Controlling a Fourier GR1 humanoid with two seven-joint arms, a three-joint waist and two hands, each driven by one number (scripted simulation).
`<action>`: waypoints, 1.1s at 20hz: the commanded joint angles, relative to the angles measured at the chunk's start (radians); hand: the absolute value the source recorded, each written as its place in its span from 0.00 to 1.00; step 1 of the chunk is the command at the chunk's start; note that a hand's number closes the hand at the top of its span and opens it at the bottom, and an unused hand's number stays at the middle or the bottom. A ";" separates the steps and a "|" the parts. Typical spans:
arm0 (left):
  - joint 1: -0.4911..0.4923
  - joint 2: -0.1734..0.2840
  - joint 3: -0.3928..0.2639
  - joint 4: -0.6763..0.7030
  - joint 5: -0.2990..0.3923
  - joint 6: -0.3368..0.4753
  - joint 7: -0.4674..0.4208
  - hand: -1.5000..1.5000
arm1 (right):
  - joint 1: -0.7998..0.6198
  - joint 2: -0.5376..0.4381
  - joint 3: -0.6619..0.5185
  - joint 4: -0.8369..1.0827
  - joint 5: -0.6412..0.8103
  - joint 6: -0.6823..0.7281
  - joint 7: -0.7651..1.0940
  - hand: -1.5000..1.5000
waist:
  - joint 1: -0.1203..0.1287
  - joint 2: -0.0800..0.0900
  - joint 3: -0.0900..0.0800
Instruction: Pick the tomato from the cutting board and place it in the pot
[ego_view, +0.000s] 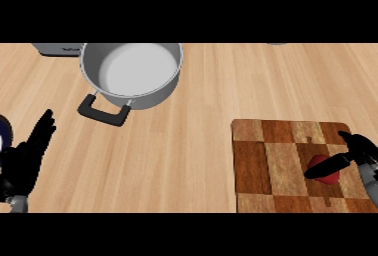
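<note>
A red tomato (322, 169) lies on the checkered wooden cutting board (266, 165) at the lower right. My right hand (356, 152) is over the board's right side, one finger lying across the tomato and hiding part of it. The grey metal pot (133, 67) with a black handle (105, 112) stands at the upper left, away from the board. My left hand (26, 155) rests open at the left edge, fingers pointing up.
A grey appliance (57, 49) shows partly behind the pot at the top left. A small grey object (277, 43) peeks in at the top edge. Bare wooden counter (199, 130) lies between pot and board.
</note>
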 joint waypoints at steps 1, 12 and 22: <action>0.014 -0.010 0.012 -0.013 -0.011 -0.014 0.014 0.50 | 0.022 0.032 0.001 -0.069 0.034 0.001 0.174 0.00 | -0.007 -0.002 0.000; -0.017 -0.073 0.047 -0.004 -0.079 -0.029 0.023 0.50 | -0.041 0.101 -0.093 0.130 0.127 0.136 -0.056 1.00 | -0.003 0.000 0.000; -0.069 -0.112 0.074 -0.021 -0.099 -0.047 0.092 0.50 | 0.054 0.157 -0.119 0.023 0.209 0.135 -0.033 1.00 | -0.009 0.000 0.000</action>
